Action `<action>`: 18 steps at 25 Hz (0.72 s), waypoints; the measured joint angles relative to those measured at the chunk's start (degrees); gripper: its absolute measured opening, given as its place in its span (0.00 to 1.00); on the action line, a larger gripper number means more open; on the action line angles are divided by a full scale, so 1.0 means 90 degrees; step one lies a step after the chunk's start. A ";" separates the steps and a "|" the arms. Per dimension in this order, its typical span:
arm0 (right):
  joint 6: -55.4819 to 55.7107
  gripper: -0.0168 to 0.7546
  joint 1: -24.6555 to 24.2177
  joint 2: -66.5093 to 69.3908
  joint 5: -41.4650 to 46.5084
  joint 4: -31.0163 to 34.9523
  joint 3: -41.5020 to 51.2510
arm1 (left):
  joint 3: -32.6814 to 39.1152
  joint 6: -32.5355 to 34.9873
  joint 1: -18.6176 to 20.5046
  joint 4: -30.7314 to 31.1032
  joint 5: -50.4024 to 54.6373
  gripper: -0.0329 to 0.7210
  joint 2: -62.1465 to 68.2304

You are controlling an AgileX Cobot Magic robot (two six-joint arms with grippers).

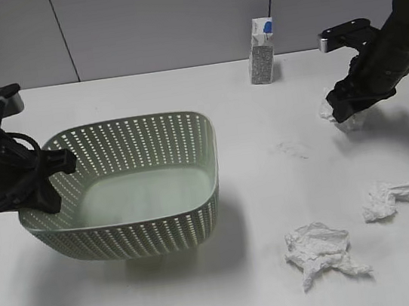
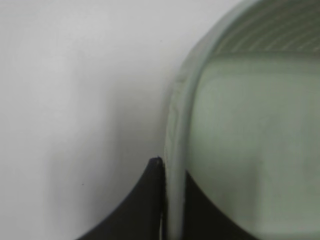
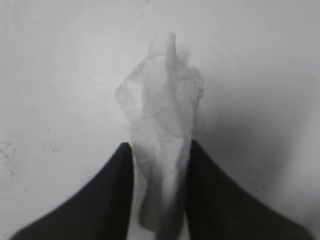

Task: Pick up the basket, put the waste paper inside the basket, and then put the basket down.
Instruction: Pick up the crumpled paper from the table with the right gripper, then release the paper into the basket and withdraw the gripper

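My left gripper (image 1: 49, 175) pinches the basket (image 1: 140, 185) rim, tilting it open; my right gripper (image 1: 351, 111) is closing on one paper wad (image 3: 162, 135) for transfer.

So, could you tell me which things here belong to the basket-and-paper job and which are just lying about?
Part of the job:
- basket, its rim gripped by the left gripper
- paper wad between the right gripper's closing fingers
- two more wads on the table: front one, right one

Just lying about:
- carton standing at the back
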 joint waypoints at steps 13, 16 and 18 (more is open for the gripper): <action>-0.0271 0.05 0.0330 -0.1630 0.0820 0.0622 -0.0062 | 0.0000 0.0000 0.0000 0.0095 -0.0008 0.05 0.0000; -0.0470 0.05 0.0952 -0.2291 0.0931 0.1067 -0.0067 | 0.0000 0.0000 0.0000 0.0222 -0.0008 0.05 0.0000; -0.0500 0.05 0.1494 -0.2611 0.0960 0.1238 -0.0067 | 0.0000 -0.0005 0.0000 0.0294 -0.0008 0.05 0.0000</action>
